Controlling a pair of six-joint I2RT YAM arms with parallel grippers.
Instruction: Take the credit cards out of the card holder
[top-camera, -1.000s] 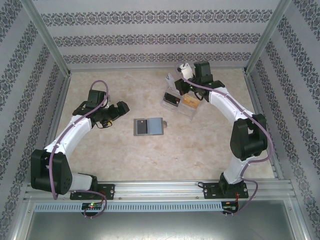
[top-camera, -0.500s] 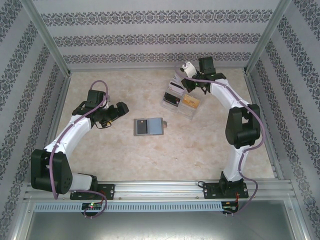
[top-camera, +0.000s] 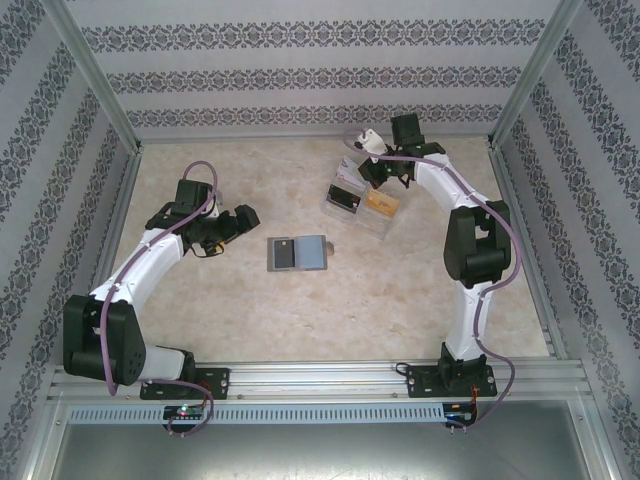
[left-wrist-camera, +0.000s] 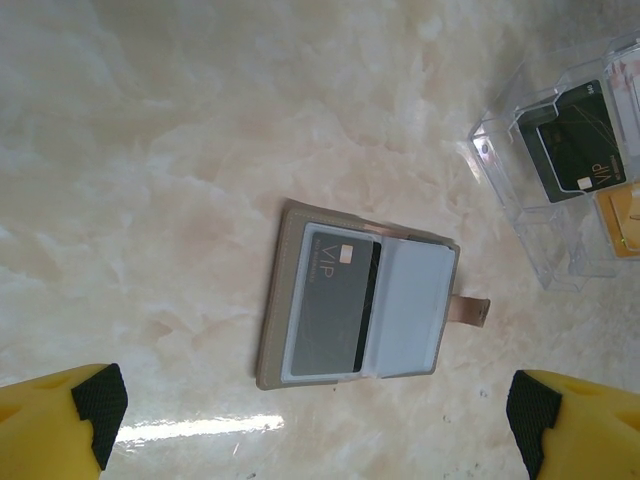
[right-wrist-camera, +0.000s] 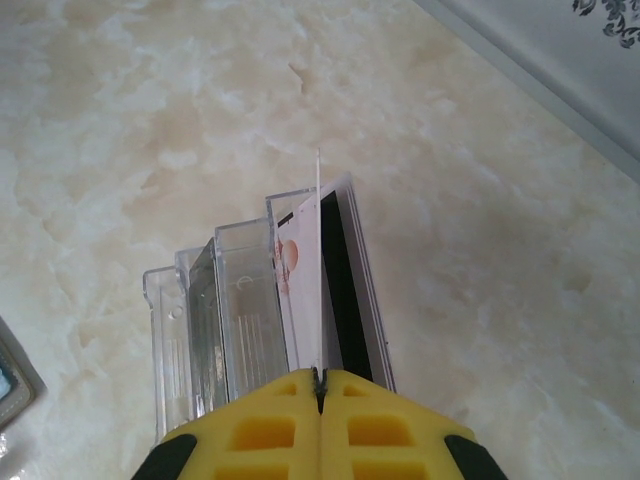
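The grey card holder (top-camera: 298, 253) lies open and flat mid-table. In the left wrist view a dark credit card (left-wrist-camera: 330, 305) sits in the left panel of the card holder (left-wrist-camera: 415, 310), whose right panel shows pale and bare. My left gripper (top-camera: 240, 222) hovers to the holder's left, jaws wide open with nothing between the fingertips (left-wrist-camera: 60, 425). My right gripper (right-wrist-camera: 320, 380) is shut on a thin white card (right-wrist-camera: 318, 260) seen edge-on, standing over the clear tray's back slot. From above, this right gripper (top-camera: 364, 168) is at the tray's far end.
The clear plastic tray (top-camera: 352, 212) stands right of and beyond the holder; a dark card (left-wrist-camera: 580, 140) and a gold card (left-wrist-camera: 625, 215) rest in it. Patterned walls and metal posts close in the table. Bare marble lies in front of the holder.
The right arm's elbow has swung back and rightward while its gripper moved lower over the tray's far end, still shut on the card. The left arm and the holder have not moved.
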